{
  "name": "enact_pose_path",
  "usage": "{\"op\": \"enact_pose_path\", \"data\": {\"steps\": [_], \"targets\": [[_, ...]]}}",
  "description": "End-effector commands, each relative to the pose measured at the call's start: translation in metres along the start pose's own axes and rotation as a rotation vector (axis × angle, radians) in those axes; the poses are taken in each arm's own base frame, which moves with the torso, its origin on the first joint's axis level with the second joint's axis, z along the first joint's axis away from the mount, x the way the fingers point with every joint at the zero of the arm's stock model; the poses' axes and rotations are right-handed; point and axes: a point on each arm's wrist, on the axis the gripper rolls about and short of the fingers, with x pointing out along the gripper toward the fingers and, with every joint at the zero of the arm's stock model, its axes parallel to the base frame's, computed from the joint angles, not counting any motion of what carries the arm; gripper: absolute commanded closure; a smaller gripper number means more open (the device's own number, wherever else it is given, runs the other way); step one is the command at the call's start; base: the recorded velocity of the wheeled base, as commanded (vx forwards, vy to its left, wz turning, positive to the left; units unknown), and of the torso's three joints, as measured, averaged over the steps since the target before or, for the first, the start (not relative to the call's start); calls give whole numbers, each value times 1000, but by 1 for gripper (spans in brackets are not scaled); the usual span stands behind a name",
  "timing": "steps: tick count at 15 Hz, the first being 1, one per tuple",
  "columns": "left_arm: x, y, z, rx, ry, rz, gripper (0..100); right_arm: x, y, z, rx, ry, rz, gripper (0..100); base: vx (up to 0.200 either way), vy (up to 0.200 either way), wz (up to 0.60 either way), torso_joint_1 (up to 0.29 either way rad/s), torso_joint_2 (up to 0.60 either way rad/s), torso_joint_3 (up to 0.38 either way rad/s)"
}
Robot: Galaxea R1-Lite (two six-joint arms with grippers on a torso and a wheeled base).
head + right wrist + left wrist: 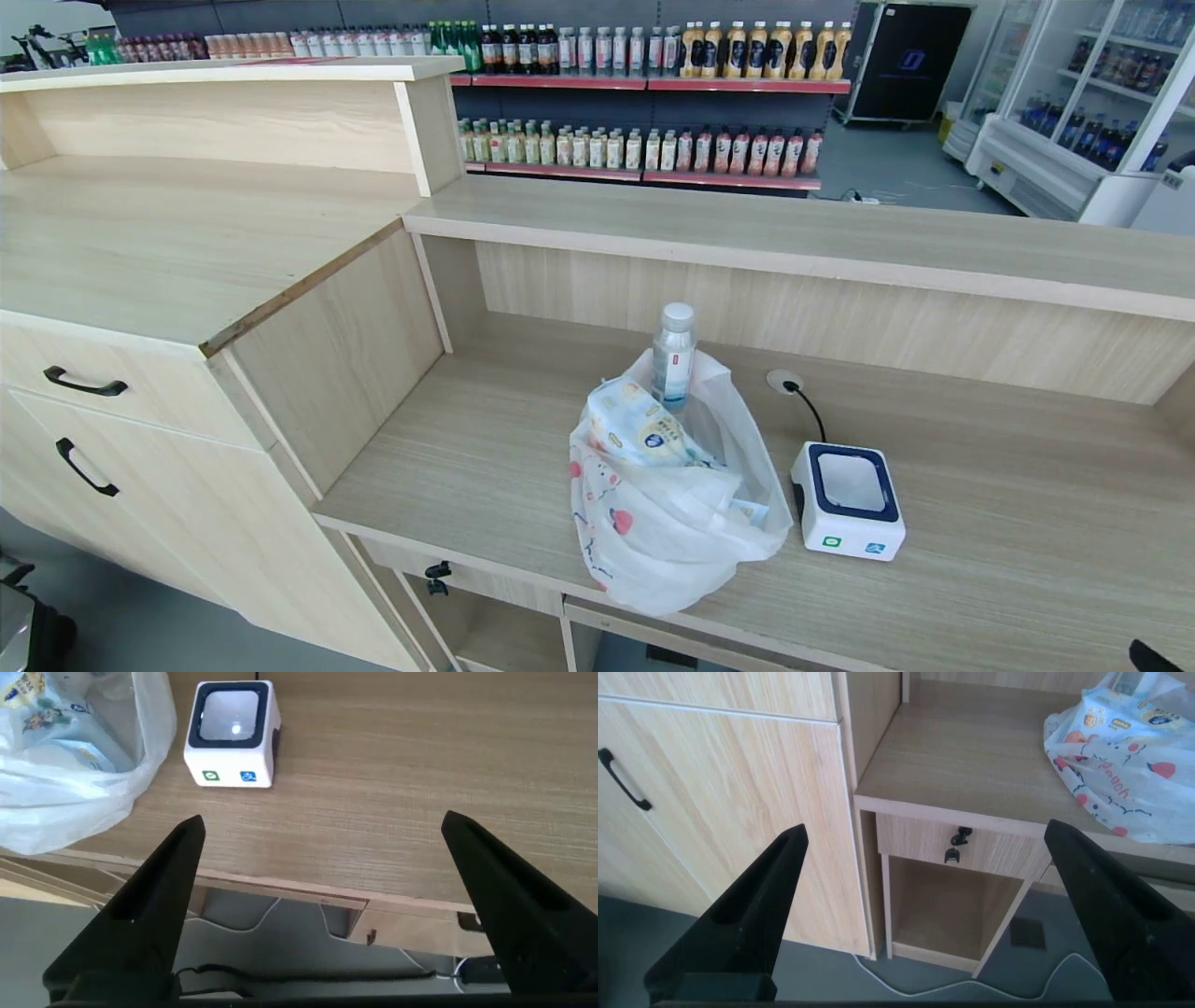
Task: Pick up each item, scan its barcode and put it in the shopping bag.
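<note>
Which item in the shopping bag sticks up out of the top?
The clear bottle, upright above the bag; the printed packet beside it sits lower.

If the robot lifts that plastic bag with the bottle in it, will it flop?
Probably floppy: the shopping bag is thin, crinkled plastic slumping on the counter. It likely has some weight, holding a bottle and a packet. The bottle stands above the rim, so it might tip if pushed.
</note>
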Motion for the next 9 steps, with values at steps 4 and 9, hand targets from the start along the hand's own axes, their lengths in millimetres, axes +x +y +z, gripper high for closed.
{"op": "enact_pose_path", "data": {"steps": [4, 9], "targets": [[0, 0, 0, 0, 1, 0, 0, -29, -4, -45, 15, -174, 18, 0, 0, 0, 0, 0, 0, 0], [0, 0, 0, 0, 1, 0, 0, -34, -4, -48, 17, -241, 26, 0, 0, 0, 0, 0, 0, 0]]}}
